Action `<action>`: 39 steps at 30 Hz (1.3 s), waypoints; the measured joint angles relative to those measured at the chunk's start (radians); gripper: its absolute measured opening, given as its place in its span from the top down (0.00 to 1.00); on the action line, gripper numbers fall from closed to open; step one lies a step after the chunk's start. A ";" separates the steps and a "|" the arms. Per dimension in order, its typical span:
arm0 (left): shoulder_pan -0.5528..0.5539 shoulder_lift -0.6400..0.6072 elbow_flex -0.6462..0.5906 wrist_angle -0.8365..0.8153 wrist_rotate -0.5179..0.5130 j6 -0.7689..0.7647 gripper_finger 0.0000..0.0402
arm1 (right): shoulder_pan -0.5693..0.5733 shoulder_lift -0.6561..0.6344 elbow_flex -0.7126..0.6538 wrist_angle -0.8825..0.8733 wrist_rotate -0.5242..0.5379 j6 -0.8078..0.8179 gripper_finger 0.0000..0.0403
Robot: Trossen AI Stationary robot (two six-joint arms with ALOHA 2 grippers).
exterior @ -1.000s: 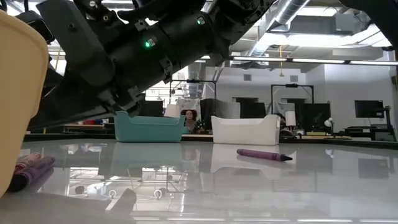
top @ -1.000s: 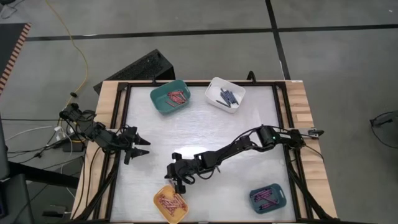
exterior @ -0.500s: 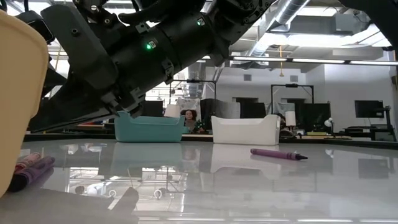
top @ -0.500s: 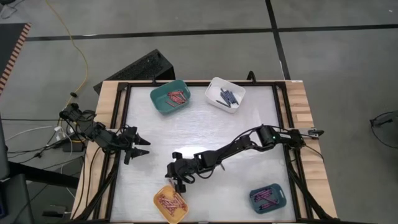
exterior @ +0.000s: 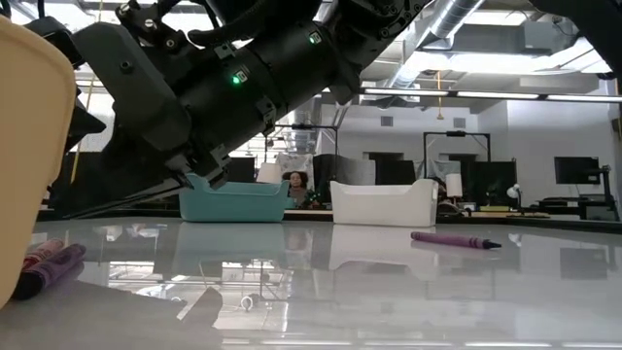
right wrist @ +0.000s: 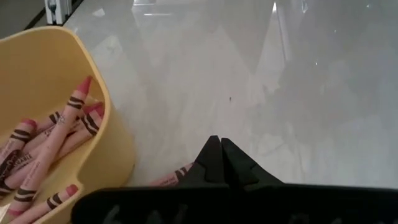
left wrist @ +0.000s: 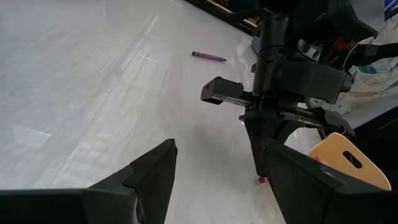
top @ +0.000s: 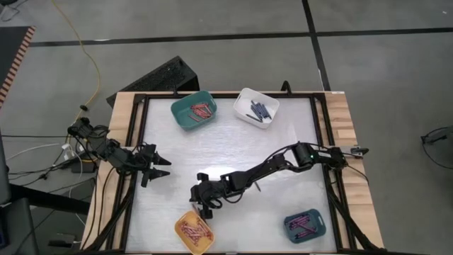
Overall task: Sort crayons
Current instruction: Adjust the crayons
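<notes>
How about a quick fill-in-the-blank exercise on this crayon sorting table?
1. The right gripper sits beside the yellow bin with its fingers ___.
2. The white bin holds ___ crayons.
3. One loose ___ crayon lies on the table.

Missing words: shut; dark blue; purple.

Four bins are sitting on the desk (top: 283, 131): two side by side at the far edge (top: 192, 110) (top: 256, 107), one at the near edge left of centre (top: 195, 231), one near the right corner (top: 305, 226). Crayons (top: 202, 110) are lying in each. A loose crayon (exterior: 455, 239) is lying mid-desk. The right hand (top: 206, 210) is sitting just behind the near-left bin; the left hand (top: 161, 168) is hanging over the left edge.
</notes>
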 joint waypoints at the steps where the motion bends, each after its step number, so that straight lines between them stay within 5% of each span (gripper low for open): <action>1: 0.000 0.000 0.000 0.000 0.000 0.000 0.43 | 0.000 0.000 0.000 -0.001 0.000 0.000 1.00; 19: 0.000 0.000 0.000 0.000 0.000 0.000 0.43 | 0.000 0.000 0.000 -0.083 0.010 0.003 1.00; 32: 0.000 0.000 0.000 0.000 0.000 0.000 0.43 | 0.011 -0.009 0.002 -0.211 0.129 0.055 1.00; 39: 0.000 0.000 0.000 0.000 0.000 0.000 0.43 | 0.013 -0.011 -0.002 -0.087 0.131 -0.021 1.00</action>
